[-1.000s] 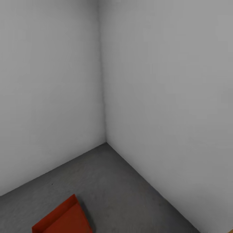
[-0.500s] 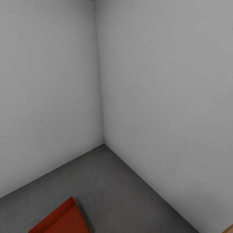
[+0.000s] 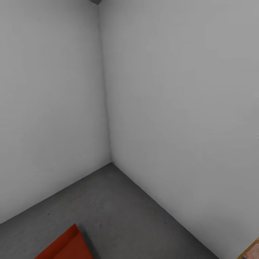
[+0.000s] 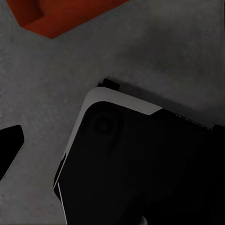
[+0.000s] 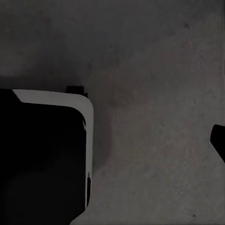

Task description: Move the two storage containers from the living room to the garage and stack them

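storage container [image 3: 64,246] on concrete floor [image 3: 118,208] (corner), tools unclear

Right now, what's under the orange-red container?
The storage container sits on the dark grey concrete floor, near the corner of two white walls. Whether anything lies beneath or inside it cannot be seen; the frame cuts it off.

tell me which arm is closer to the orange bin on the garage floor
Left, probably. The storage container sits at the lower left of the head view, the robot's left side, and its corner shows in the left wrist view above the grey floor. The right wrist view shows bare concrete.
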Motion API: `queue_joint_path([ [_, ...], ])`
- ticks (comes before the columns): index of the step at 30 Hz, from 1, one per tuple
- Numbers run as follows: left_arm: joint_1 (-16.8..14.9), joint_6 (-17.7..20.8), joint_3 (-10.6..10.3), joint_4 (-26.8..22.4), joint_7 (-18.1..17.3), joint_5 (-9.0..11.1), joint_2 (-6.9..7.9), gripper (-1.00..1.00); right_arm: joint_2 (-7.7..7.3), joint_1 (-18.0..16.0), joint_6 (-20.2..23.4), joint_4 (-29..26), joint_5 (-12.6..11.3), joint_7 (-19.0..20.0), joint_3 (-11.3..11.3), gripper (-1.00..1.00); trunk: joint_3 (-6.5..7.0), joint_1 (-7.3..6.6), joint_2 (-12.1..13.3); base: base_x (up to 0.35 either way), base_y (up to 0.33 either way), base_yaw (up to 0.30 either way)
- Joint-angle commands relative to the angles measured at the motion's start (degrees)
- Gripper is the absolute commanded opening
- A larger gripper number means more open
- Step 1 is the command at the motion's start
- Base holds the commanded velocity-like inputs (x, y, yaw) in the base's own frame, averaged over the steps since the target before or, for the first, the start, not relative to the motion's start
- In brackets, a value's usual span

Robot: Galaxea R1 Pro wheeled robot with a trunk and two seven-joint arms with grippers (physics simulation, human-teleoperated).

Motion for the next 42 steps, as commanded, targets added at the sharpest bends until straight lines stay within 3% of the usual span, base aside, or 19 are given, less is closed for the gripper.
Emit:
queue_joint_path([
  [1,0.0,-0.2,0.4,0.0,0.1,0.0,0.17,1.00,0.05,-0.1,-0.4,0.2,-0.6,0.0,0.5,1.00,-0.07,0.04,-0.1,0.000,0.000,-0.220],
  [42,0.0,-0.3,0.0,0.0,0.1,-0.2,0.44,1.00,0.08,-0.1,-0.7,0.2,-0.6,0.0,0.4,1.00,1.19,0.04,-0.1,0.000,0.000,-0.270],
])
